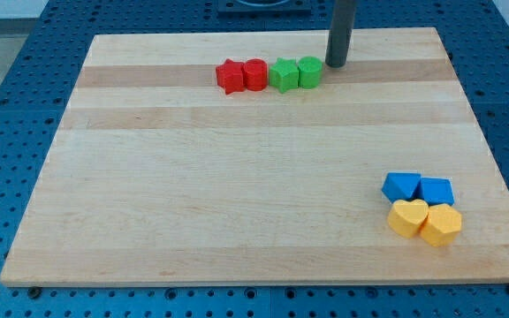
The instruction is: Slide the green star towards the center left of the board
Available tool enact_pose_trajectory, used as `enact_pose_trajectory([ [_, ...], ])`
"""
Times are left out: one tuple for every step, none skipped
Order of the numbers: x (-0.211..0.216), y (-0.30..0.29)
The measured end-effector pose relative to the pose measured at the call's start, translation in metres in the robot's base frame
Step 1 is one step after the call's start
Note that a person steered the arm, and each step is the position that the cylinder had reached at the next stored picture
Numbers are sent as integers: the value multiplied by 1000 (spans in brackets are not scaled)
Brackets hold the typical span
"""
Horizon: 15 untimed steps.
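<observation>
The green star (283,75) lies near the view's top, in the middle of a row of blocks on the wooden board (237,194). A green cylinder (309,71) touches its right side. A red cylinder (254,74) stands close on its left, and a red star (229,76) is left of that. My tip (336,64) rests on the board just right of the green cylinder, a small gap from it and two blocks away from the green star.
At the view's bottom right sits a tight cluster: a blue triangle-like block (402,186), a blue block (436,190), a yellow heart (407,217) and a yellow hexagon (441,224). A blue perforated table surrounds the board.
</observation>
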<state>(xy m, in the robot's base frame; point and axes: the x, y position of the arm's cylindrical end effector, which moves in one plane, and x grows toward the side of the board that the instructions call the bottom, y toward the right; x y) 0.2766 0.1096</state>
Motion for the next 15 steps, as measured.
enact_pose_trajectory([
  [9, -7],
  [18, -22],
  [19, -48],
  [27, -72],
  [45, -74],
  [55, -80],
  [55, -100],
  [47, -114],
  [29, -116],
  [15, -126],
  [16, -152],
  [25, -175],
  [37, -196],
  [56, -217],
  [68, -242],
])
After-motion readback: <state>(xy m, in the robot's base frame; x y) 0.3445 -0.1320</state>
